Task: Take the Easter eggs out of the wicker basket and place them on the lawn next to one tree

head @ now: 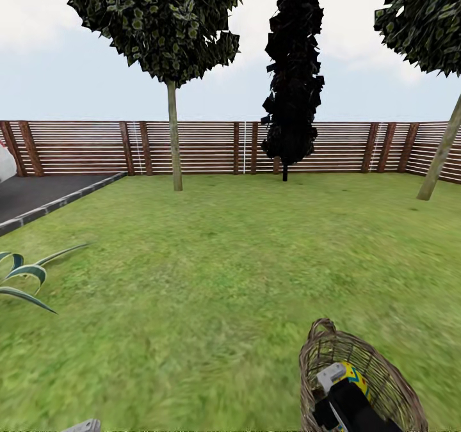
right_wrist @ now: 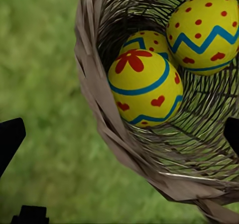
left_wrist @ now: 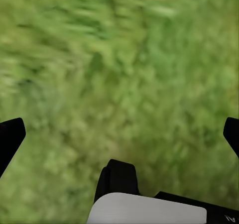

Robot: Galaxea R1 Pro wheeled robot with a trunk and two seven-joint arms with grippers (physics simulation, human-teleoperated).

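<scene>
The wicker basket (head: 384,371) stands on the lawn (head: 211,259) at the near right. My right gripper (head: 339,386) hangs over its mouth, with one Easter egg (head: 354,376) showing beside it. The right wrist view looks into the basket (right_wrist: 94,89), where three yellow eggs lie: one with a red flower (right_wrist: 144,87), one with a zigzag band (right_wrist: 206,27), and one half hidden behind (right_wrist: 144,39). My right gripper (right_wrist: 122,134) is open and holds nothing. My left gripper (left_wrist: 119,134) is open above bare grass. A tree with a pale trunk (head: 440,160) stands at the far right.
A thin-trunked round-crowned tree (head: 174,137) and a dark conifer (head: 291,73) stand before the slatted fence (head: 83,147). A dark paved patch (head: 45,195) lies far left. Long plant leaves (head: 29,275) reach in at the left. Open grass stretches between me and the trees.
</scene>
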